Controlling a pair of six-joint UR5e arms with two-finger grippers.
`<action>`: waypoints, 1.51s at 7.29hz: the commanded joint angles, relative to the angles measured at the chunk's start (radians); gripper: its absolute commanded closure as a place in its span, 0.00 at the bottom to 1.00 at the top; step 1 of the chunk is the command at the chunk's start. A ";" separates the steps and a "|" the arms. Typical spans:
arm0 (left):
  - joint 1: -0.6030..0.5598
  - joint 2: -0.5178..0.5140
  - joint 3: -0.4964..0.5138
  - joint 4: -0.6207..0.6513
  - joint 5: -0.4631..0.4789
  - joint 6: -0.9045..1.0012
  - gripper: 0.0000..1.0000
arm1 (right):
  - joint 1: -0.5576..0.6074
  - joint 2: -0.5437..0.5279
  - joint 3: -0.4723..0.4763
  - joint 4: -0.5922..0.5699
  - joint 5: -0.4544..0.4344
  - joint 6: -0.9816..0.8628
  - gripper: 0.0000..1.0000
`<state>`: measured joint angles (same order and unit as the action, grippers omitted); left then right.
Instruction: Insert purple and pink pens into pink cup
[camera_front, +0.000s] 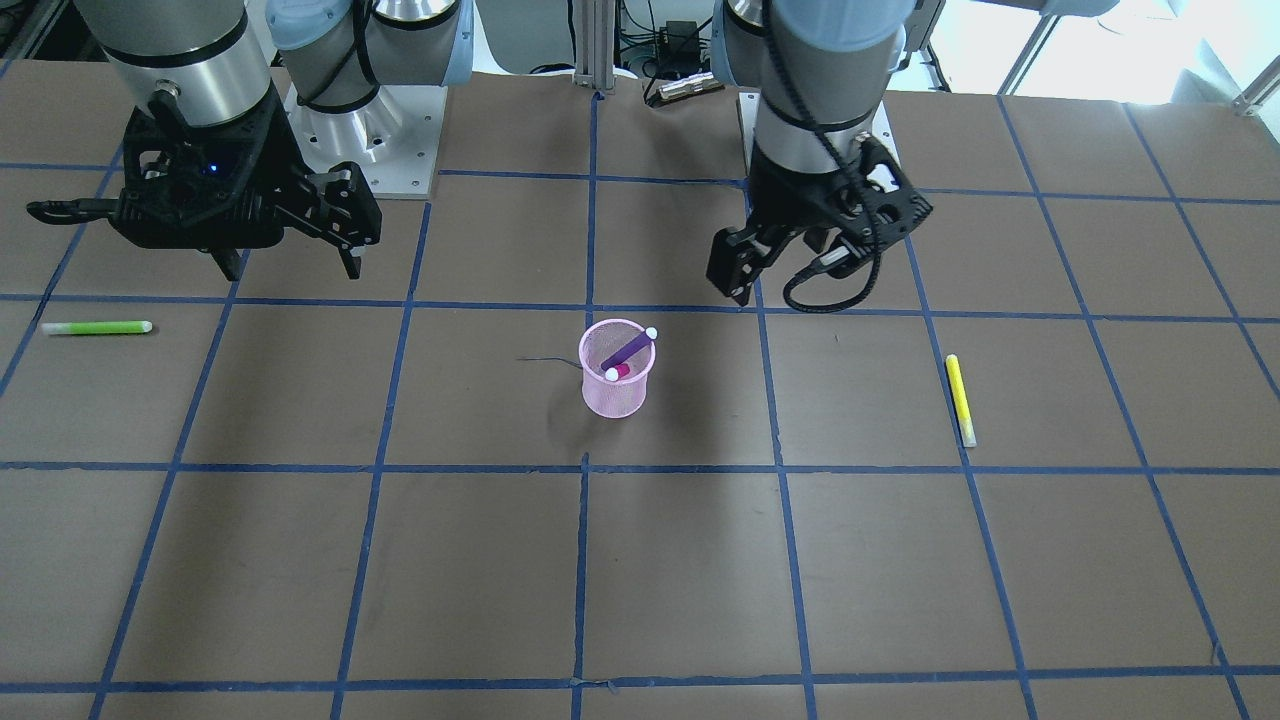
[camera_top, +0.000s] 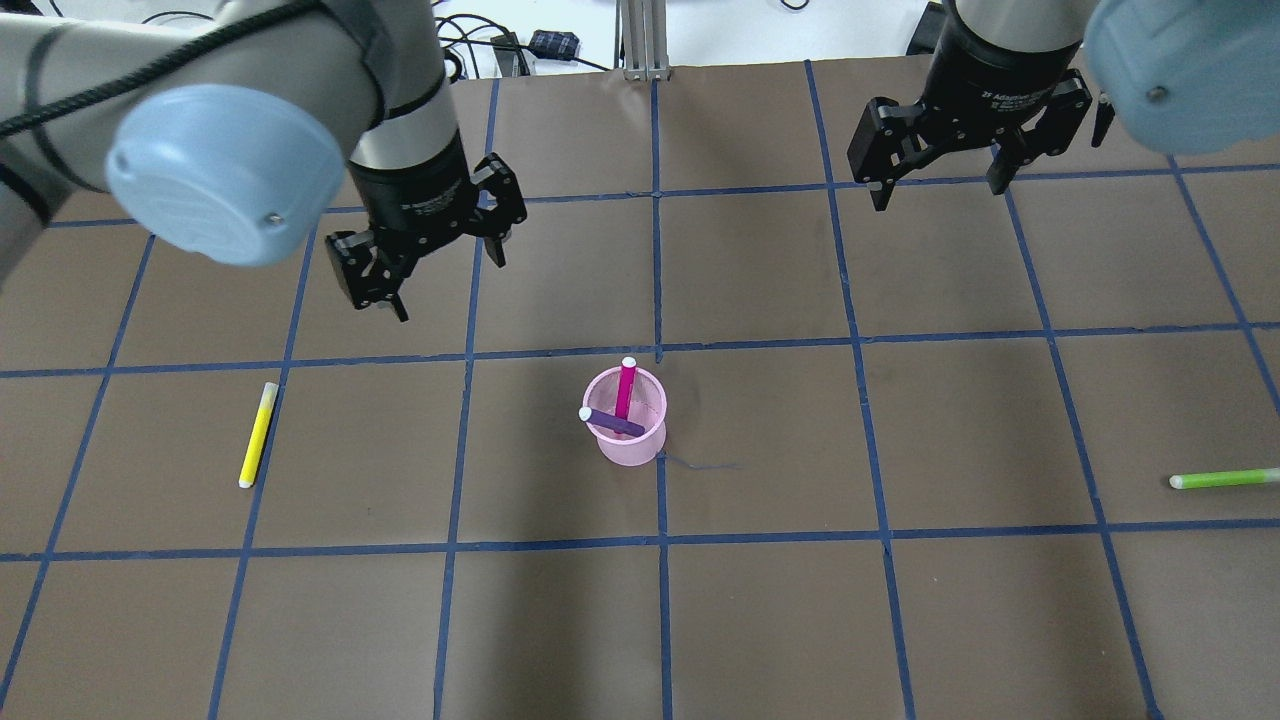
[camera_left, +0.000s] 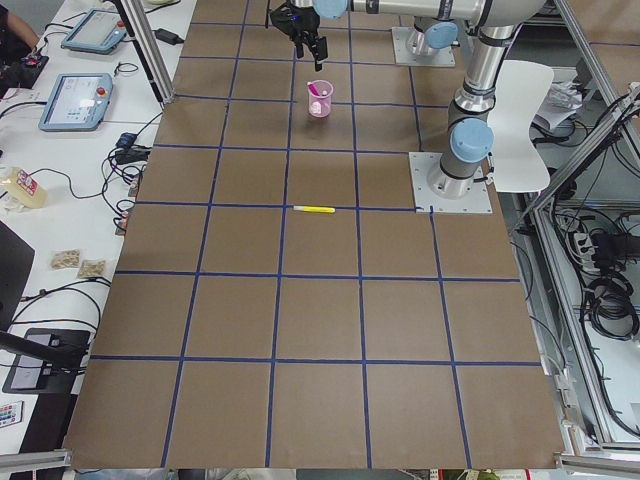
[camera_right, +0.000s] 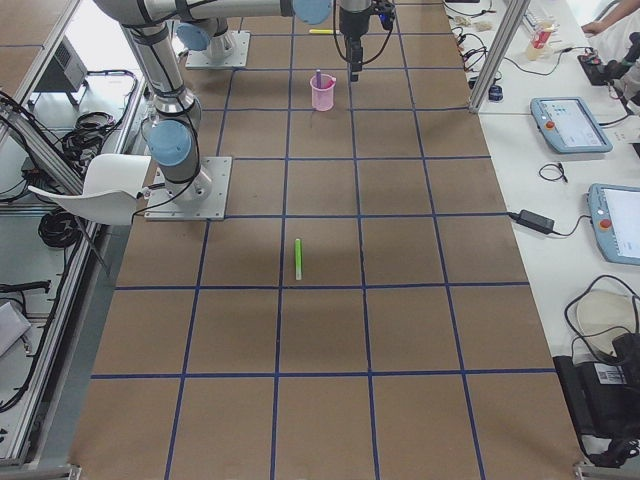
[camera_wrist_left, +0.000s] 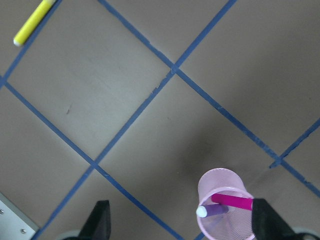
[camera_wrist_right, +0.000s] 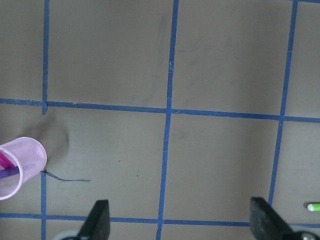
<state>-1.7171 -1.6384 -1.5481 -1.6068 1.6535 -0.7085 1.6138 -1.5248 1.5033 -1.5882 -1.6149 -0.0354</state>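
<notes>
brown table (camera_top: 300, 620) with blue tape grid (camera_top: 660, 541), white side bench (camera_right: 560, 270)

Taped brown table (camera_top: 900, 620) carries pink cup (camera_top: 632, 455), yellow pen (camera_top: 258, 435), green pen (camera_top: 1225, 479)

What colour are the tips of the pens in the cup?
White, on both the purple pen and pink pen in the cup; clearest in the overhead view.

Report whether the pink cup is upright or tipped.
Upright: the pink cup stands on its base, mouth up, with the purple pen and pink pen leaning inside against its rim.
</notes>
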 joint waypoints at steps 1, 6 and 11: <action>0.132 0.078 -0.010 -0.021 0.011 0.424 0.00 | -0.005 0.002 -0.009 0.001 0.003 0.002 0.00; 0.142 0.097 -0.142 0.306 -0.008 0.506 0.00 | -0.034 -0.029 -0.009 0.013 0.003 -0.006 0.00; 0.162 0.104 -0.095 0.174 -0.070 0.560 0.00 | -0.038 -0.034 -0.020 0.019 0.059 -0.017 0.00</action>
<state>-1.5590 -1.5343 -1.6463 -1.4246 1.5996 -0.1535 1.5774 -1.5571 1.4881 -1.5724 -1.5718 -0.0478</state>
